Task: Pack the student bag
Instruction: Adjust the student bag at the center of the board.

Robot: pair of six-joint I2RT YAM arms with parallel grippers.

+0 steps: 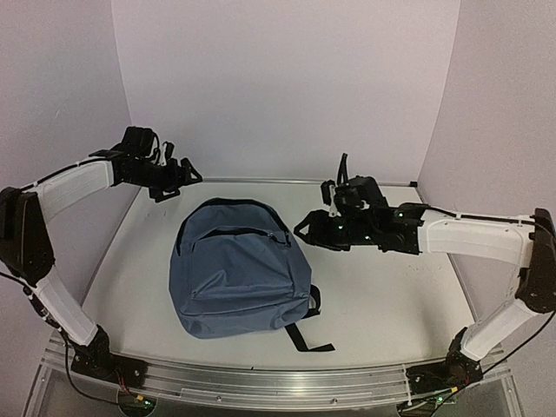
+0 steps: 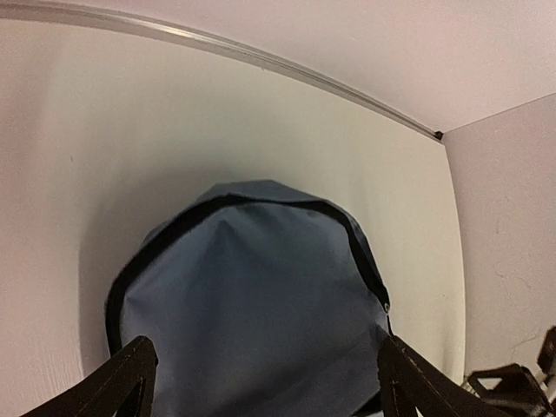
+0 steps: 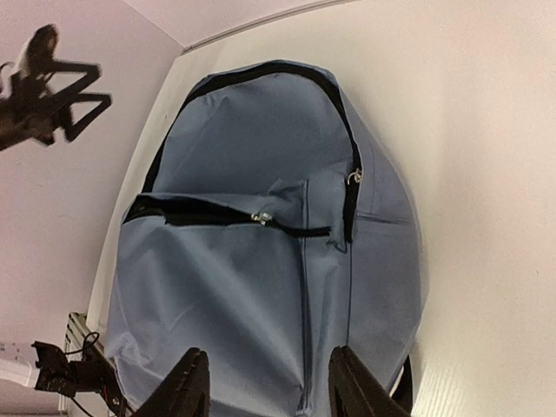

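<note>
The student bag, slate blue with black trim, lies flat in the middle of the table with its top towards the back wall. Its front pocket zip stands partly undone, leaving a dark slit at the left. My left gripper hangs above the table beyond the bag's top left; it is open, with only the bag's top showing below it. My right gripper hovers by the bag's upper right corner. It is only partly open, with nothing between its fingers and the bag's front below.
A black strap trails from the bag's lower right onto the table. Pale grey walls close in the table at the back and both sides. A metal rail runs along the near edge between the arm bases.
</note>
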